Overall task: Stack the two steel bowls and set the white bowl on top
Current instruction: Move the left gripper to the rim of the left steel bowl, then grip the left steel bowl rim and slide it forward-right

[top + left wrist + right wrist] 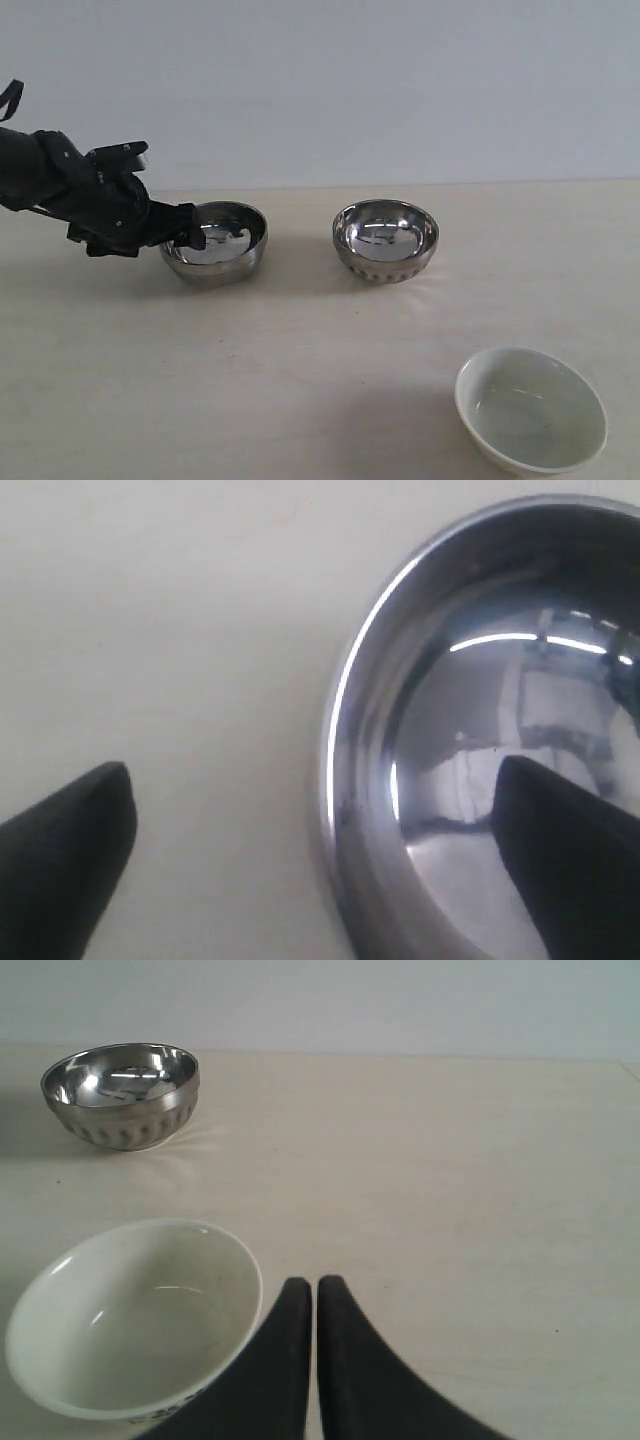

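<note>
Far left: my left gripper (315,780), jaws spread wide, holding nothing, straddling the left rim of the smooth steel bowl (228,245), one finger inside and one outside; its wrist view and the exterior view show this. Far centre, to its right: ribbed steel bowl (385,240). Near right: white bowl (530,408), with my right gripper (315,1295) closed, empty, just beside it, absent from the exterior view.

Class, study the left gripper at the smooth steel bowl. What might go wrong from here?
1. The open left gripper straddles the thin rim of the smooth steel bowl; a pinch on that shiny wall may slip or tip it.
2. The shut right gripper sits close beside the white bowl and might nudge it.
</note>
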Motion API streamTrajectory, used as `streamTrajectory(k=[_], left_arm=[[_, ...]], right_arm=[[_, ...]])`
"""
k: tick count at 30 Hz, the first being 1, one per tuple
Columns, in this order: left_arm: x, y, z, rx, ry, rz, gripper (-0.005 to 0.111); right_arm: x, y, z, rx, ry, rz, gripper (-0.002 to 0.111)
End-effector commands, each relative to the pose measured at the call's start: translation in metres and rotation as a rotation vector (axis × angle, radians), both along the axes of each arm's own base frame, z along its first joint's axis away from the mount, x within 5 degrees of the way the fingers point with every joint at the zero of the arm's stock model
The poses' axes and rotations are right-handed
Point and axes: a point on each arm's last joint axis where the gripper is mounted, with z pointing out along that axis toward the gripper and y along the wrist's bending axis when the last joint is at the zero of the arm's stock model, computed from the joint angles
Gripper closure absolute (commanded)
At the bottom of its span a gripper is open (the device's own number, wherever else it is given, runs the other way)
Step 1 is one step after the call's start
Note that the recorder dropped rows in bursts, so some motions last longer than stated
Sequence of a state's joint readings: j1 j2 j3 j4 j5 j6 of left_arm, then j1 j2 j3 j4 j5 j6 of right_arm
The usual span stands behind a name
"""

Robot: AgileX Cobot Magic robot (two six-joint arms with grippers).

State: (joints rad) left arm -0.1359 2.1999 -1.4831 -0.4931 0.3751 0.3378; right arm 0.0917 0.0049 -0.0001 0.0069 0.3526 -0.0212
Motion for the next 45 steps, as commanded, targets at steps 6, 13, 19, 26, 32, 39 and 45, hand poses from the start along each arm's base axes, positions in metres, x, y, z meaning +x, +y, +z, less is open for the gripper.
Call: streamTrajectory(k=[6,13,19,26,32,39,45], left_arm=[[0.008,-0.003,-0.018,-0.062,-0.025,0.078,0.063],[0.005,-0.005,-0.014,-0.072,-0.002,0.059,0.103],[0.001,-0.006,0.016,-0.082,-0.031,0.019,0.103],[-0.011,-0.014,0.061,-0.123,-0.049,-0.039,0.103],[-0.029,-0.041,0.067,-0.154,-0.013,-0.106,0.103],[-0.064,-0.089,0.051,-0.182,0.001,-0.205,0.103],[-0.092,-0.126,0.039,-0.192,0.051,-0.306,0.103]], right_arm=[[0.000,0.000,0.001,0.000,-0.015,-0.003,0.108],[0.000,0.000,0.001,0.000,-0.015,-0.003,0.108],[0.000,0.000,0.001,0.000,-0.015,-0.003,0.108],[0.000,0.000,0.001,0.000,-0.015,-0.003,0.108],[0.000,0.000,0.001,0.000,-0.015,-0.003,0.108],[0.000,0.000,0.001,0.000,-0.015,-0.003,0.108],[0.000,0.000,0.001,0.000,-0.015,-0.003,0.108]])
